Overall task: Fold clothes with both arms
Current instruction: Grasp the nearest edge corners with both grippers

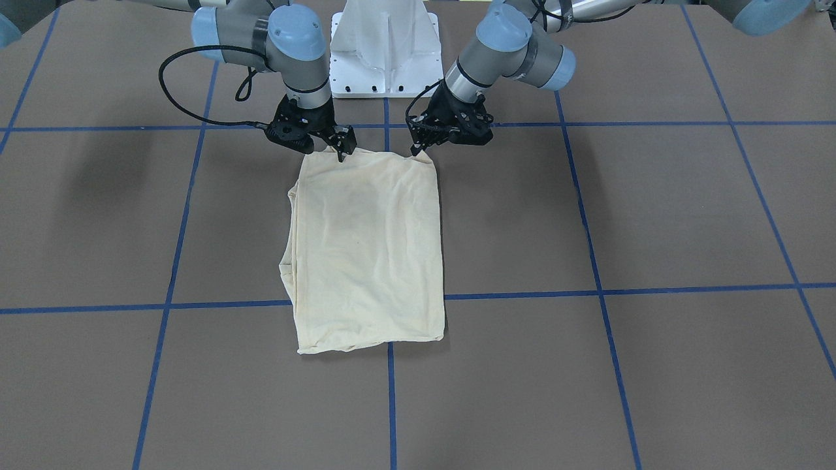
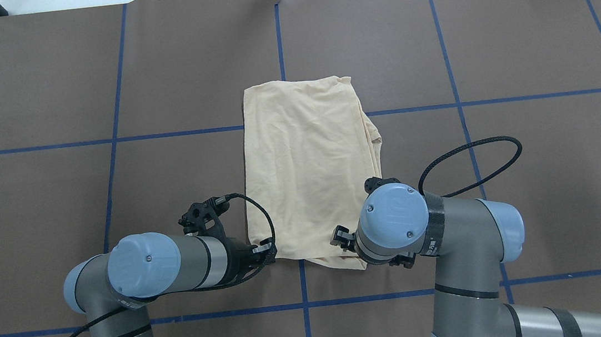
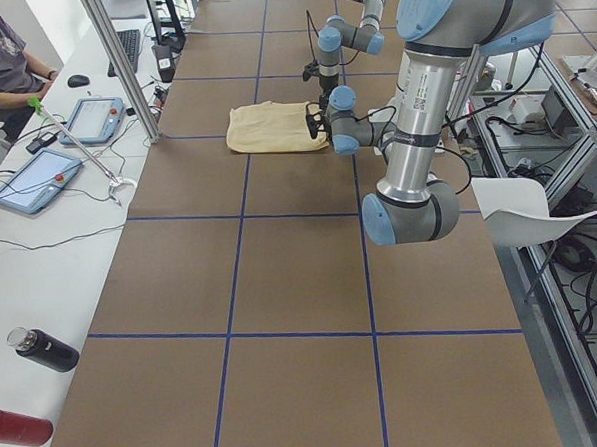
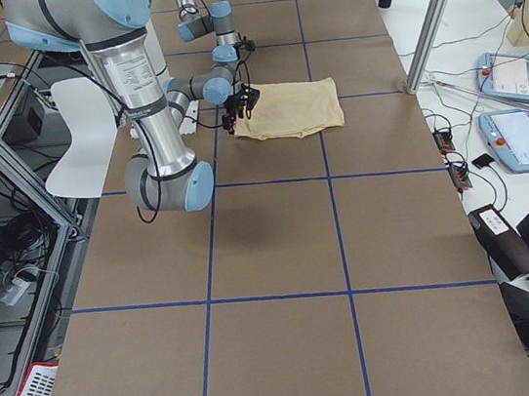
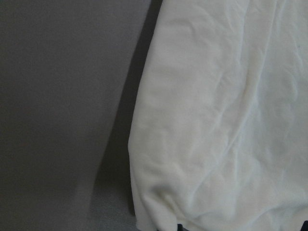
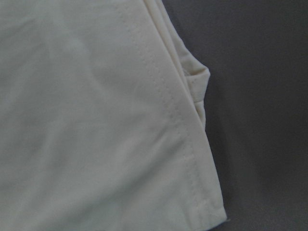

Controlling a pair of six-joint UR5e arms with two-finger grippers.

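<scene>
**A:** Where does the shirt [image 1: 369, 248] sit?

**B:** Flat on the table [image 1: 653, 215], straight out from the white base [image 1: 385, 52]. It is already narrowed to a long strip, and its long axis runs directly away from the base.

**A:** And the arms?

**B:** Both are at the short edge nearest the base. The left gripper [image 1: 418, 147] is at that edge's left corner and the right gripper [image 1: 341, 152] at its right corner, tips down at the cloth. Neither arm is nearer; each has its own corner.

**A:** Clamped on it?

**B:** I cannot tell for either. The left wrist view shows only two dark slivers, and the right wrist view shows just hem and stacked layers.

**A:** So the next move?

**B:** Probably carrying that edge away from the base to the far edge, halving the strip. The whole shirt lies beyond the tips, so both arms would travel together.
</scene>
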